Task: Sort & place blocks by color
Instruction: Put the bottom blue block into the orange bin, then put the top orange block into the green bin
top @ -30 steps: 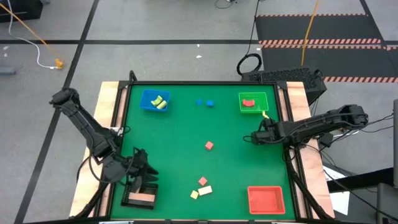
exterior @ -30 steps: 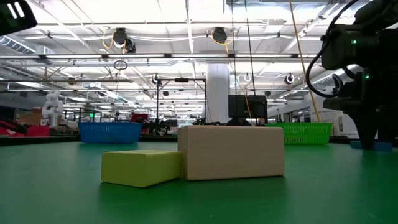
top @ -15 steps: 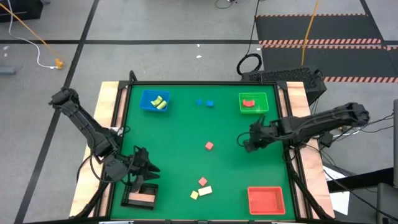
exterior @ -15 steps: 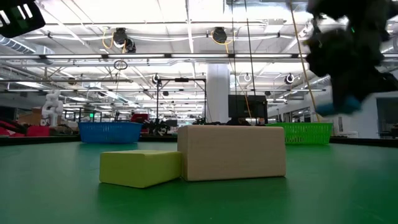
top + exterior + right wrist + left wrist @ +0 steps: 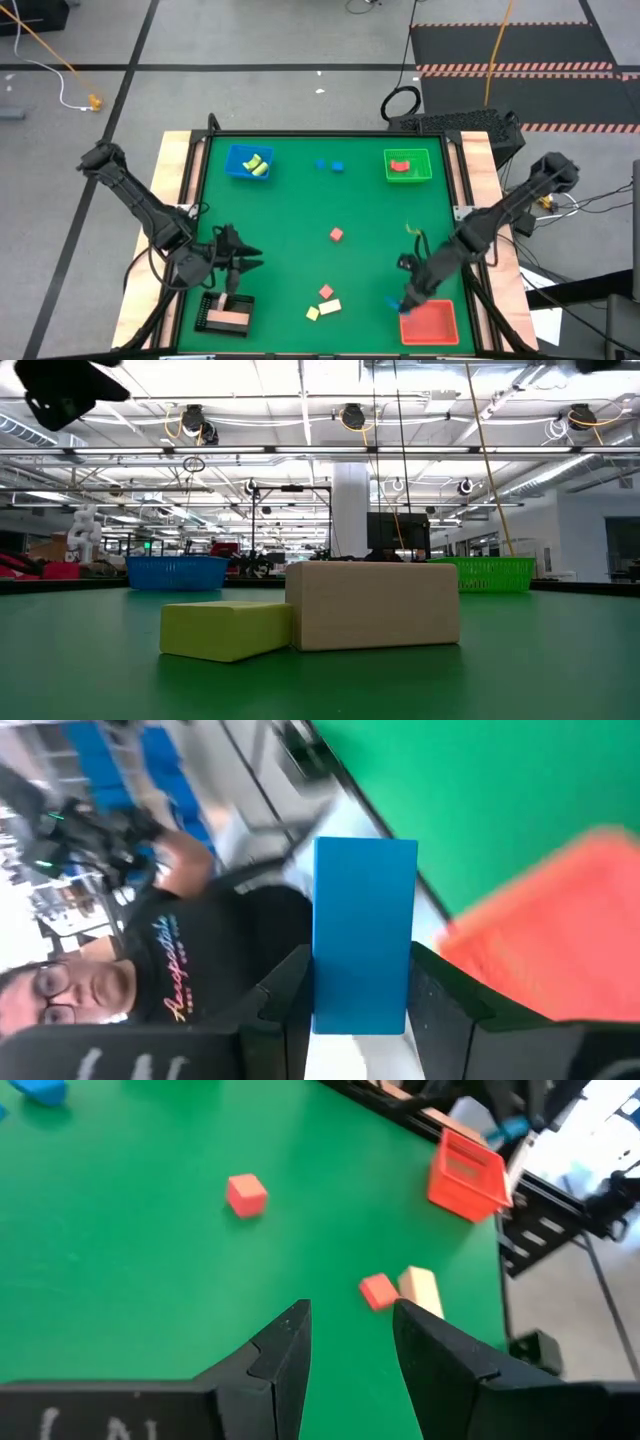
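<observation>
My right gripper is shut on a blue bar block and hangs over the far left corner of the red tray. My left gripper hovers open at the near left with nothing between its fingers. Loose on the green table lie two blue blocks, a red cube, another red cube, a cream bar and a yellow-green block. The blue tray holds yellow-green blocks, and the green tray holds a red one. My right gripper pinches the blue bar by its two long sides between both fingers. The bar lies along the fingers and sticks out well past their free ends. It is lifted clear of the table, beside the red tray.
A black tray with a pale pink block stands at the near left corner, just below my left gripper. A person in a dark shirt shows beyond the table's edge. Wooden rails border the table's left and right sides.
My right gripper has lifted the blue bar off the table near the green tray and swung it fast toward the near edge, rising and rolling, to the red tray's far left corner. My left gripper has turned a little and moved a little away from the near edge.
</observation>
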Motion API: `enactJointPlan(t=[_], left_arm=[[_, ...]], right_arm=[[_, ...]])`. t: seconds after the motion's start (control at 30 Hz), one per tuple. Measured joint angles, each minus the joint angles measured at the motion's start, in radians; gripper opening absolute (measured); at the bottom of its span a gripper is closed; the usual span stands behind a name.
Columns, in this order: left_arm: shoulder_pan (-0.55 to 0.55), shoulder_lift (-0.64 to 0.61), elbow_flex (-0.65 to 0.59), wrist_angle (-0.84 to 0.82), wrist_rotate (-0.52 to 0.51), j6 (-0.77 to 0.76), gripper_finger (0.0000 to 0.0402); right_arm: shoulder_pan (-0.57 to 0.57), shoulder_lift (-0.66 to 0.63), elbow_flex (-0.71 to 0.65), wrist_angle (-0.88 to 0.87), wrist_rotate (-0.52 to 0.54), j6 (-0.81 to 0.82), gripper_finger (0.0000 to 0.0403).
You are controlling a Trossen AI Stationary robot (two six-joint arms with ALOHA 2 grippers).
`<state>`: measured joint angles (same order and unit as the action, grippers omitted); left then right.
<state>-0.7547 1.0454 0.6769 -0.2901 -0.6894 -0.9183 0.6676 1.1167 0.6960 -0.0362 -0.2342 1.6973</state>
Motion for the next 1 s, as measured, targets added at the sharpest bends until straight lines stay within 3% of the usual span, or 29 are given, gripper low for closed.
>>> enactJointPlan(t=[0.3,0.47,0.77,1.0], left_arm=[[0.078,0.000,0.000,0.003,-0.003,0.000,0.0145],[0.096,0.000,0.000,0.003,-0.004,0.000,0.0145],[0.100,0.000,0.000,0.003,-0.003,-0.001,0.0145],[0.100,0.000,0.000,0.003,-0.003,0.002,0.0145]], right_arm=[[0.178,0.080,0.000,0.002,-0.006,0.264,0.0115],[0.218,0.112,0.000,0.002,-0.006,0.337,0.0151],[0.223,0.118,0.000,0.004,-0.001,0.323,0.0181],[0.173,0.118,0.000,0.081,0.073,0.191,0.0184]])
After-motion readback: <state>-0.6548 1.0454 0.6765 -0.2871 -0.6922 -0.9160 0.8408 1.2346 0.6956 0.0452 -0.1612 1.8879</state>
